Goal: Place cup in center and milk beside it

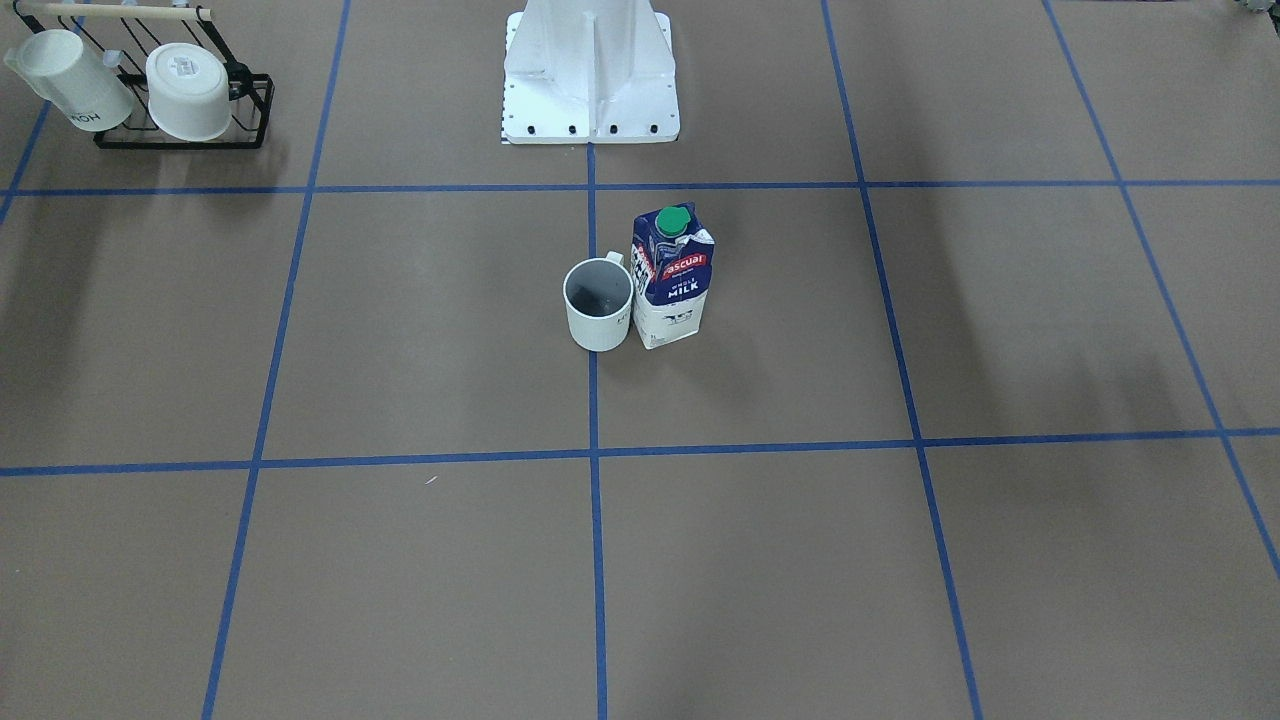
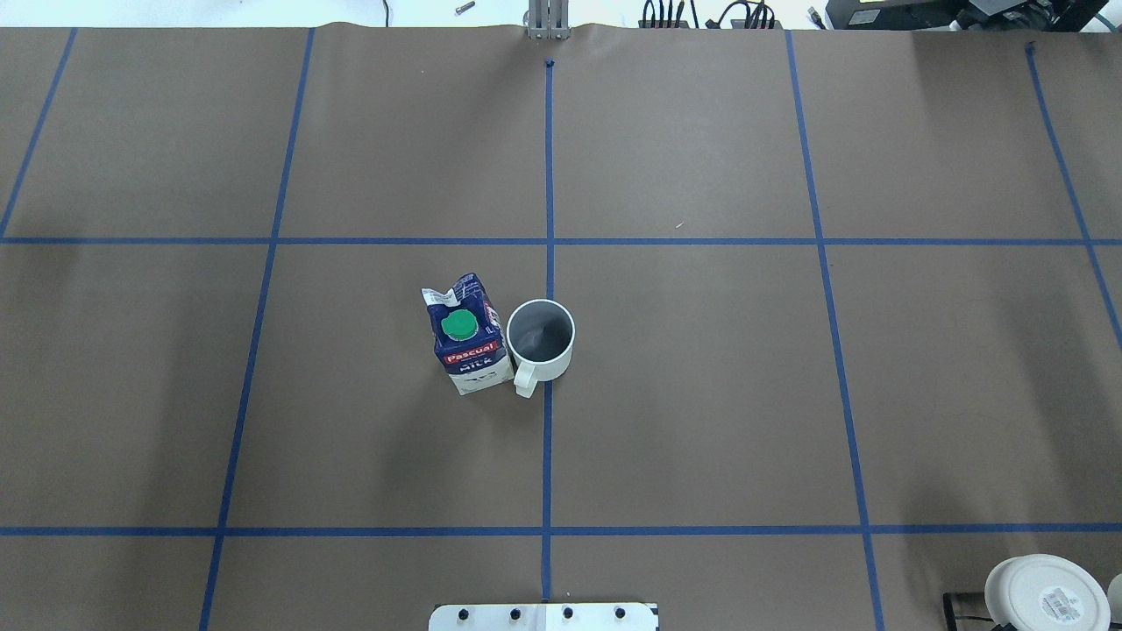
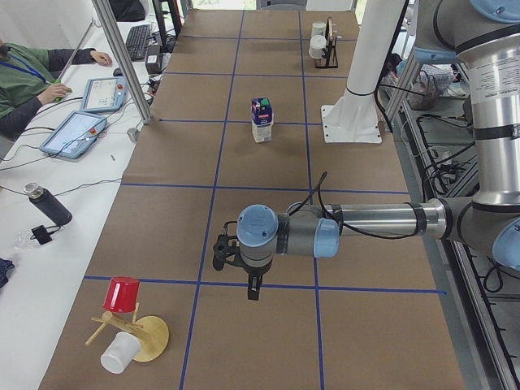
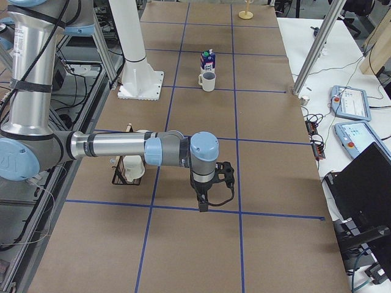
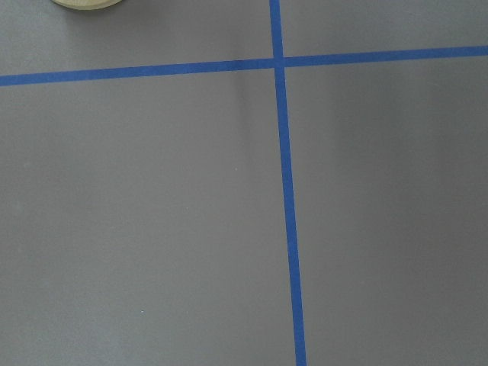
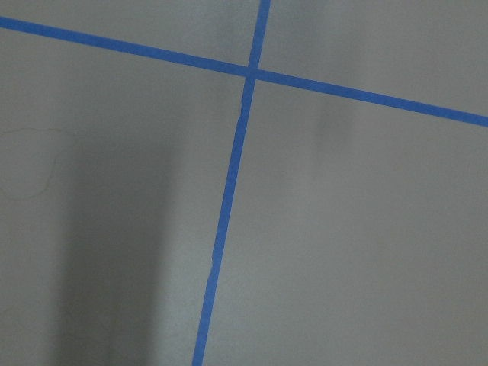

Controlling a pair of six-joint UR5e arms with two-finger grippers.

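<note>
The white cup stands upright on the blue tape line in the middle of the brown surface, its handle toward the robot. It also shows in the front view and the right side view. The milk stands upright right beside it, on the robot's left, touching or nearly so. My left gripper hangs over bare surface far to the left of both; my right gripper far to the right. I cannot tell whether either is open. Both wrist views show only brown surface and tape, save for the edge of a round pale object in the left one.
A black wire rack with two white cups stands at the robot's right, beside the right arm. The white robot base is behind the cup. A red cup on a wooden stand lies at the left end. An operator sits across the table from the robot.
</note>
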